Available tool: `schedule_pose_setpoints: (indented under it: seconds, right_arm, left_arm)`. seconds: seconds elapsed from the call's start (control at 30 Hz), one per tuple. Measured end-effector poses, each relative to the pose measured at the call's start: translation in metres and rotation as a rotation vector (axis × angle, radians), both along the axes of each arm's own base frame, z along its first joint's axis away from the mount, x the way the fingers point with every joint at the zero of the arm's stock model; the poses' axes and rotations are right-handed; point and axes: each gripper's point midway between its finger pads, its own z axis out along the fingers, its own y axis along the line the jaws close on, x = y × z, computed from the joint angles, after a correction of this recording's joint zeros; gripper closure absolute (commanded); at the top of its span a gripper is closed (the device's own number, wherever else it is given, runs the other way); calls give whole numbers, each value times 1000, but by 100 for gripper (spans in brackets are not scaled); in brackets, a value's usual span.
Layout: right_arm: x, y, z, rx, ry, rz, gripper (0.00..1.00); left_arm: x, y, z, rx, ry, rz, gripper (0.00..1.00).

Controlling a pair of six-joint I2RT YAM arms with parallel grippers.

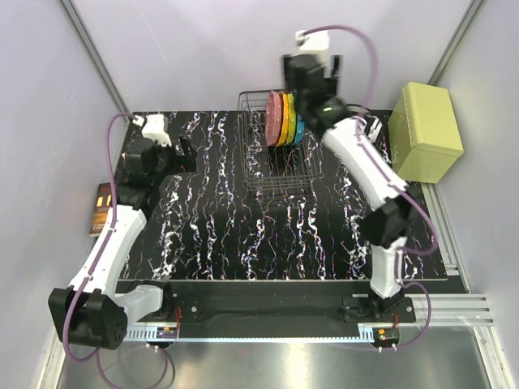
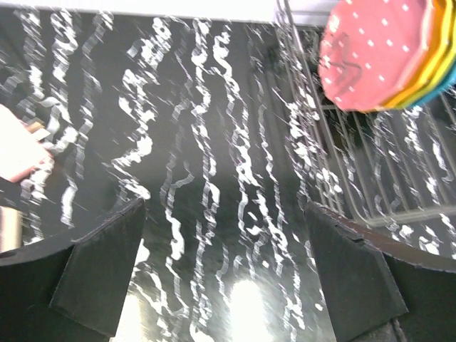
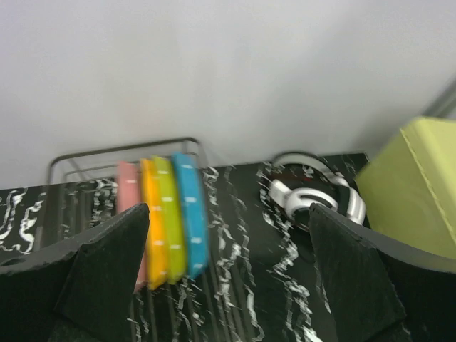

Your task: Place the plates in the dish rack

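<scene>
1. Evidently the loading is finished or nearly so. All four plates [image 1: 284, 119] stand on edge at the far end of the dish rack [image 1: 261, 170], which sits toward the back of the table [image 1: 211, 235].
2. Seen from the right wrist, they run left to right: pink plate [image 3: 128, 206], orange plate [image 3: 149, 221], yellow-green plate [image 3: 165, 214], blue plate [image 3: 191, 214]. They are packed face to face. The rack's upright prongs likely keep them from tipping, though the blur hides whether each has its own slot.
3. The right gripper [image 3: 228, 221] hangs above the rack's far end, just beside the blue plate in the top view. Its jaws are spread wide with nothing between them. It touches no plate, which suits an arm that has nothing to carry.
4. The left gripper [image 2: 225, 214] sits well above the table, to the left of the rack and apart from it. Its jaws are also apart and empty. Its camera faces the rack and catches the pink plate's face, and the arm seems placed out of the other arm's way.
5. A green box [image 1: 426, 130] and white headphones [image 3: 313, 196] lie to the right of the rack. They are probably not part of the job. No plate shows outside the rack in any view.
</scene>
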Motion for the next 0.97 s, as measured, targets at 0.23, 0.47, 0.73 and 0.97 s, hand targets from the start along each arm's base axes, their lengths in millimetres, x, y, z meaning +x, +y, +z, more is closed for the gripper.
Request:
schedule_pose_setpoints:
  seconds: [0.23,0.47,0.73,0.97]
  right_arm:
    - [-28,-171,-21,89,136,-235,1]
    - [-73,-207,-94,68,350,-263,0]
    - [-96,-227,-90,86,348,-289,0]
    - [-100,-229,-84,92,334,-290,0]
  left_arm:
    - [19,15,25,119,-46,34,1]
    - [30,24,38,200,-55,54,1]
    - [36,26,37,229,-41,53,1]
    - [37,26,33,234,-31,51,1]
